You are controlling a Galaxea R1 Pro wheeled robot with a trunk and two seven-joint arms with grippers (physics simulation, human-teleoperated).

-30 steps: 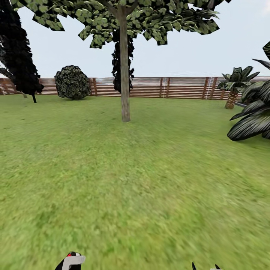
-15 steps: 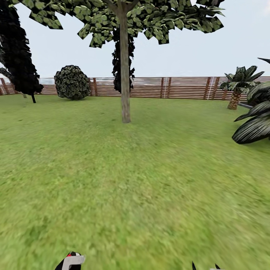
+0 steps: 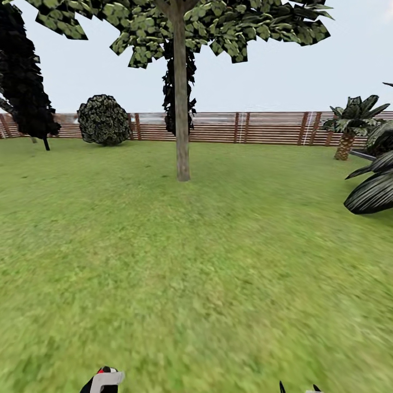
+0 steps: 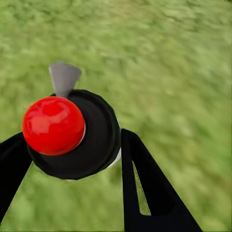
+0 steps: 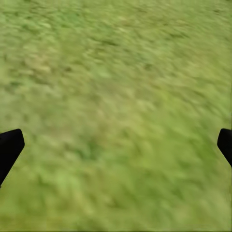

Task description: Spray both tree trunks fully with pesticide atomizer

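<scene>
At the bottom edge of the head view, left of centre, the top of the pesticide atomizer (image 3: 105, 380) pokes into the frame: black, with a red knob and a pale grey piece. In the left wrist view the left gripper (image 4: 72, 159) has its two black fingers (image 4: 145, 188) closed against the atomizer's round black body, with the glossy red knob facing the camera and a grey nozzle tab above it. At the bottom right of the head view, two small dark tips of the right gripper (image 3: 298, 388) just show. In the right wrist view its fingertips (image 5: 9, 147) sit at opposite edges of the frame, spread wide with nothing between them but blurred grass.

The lawn (image 3: 218, 273) fills the lower two thirds of the head view. Beyond it, upper centre, stands a tree with a straight grey-tan tree trunk (image 3: 182, 109) and blocky green leaves (image 3: 245, 27) along the top. A round bush (image 3: 103, 120) sits upper left, a dark columnar tree (image 3: 24, 82) at the far left edge, and striped broad-leaved plants (image 3: 374, 191) at the right edge. A brown slatted fence (image 3: 262, 128) runs across the back.
</scene>
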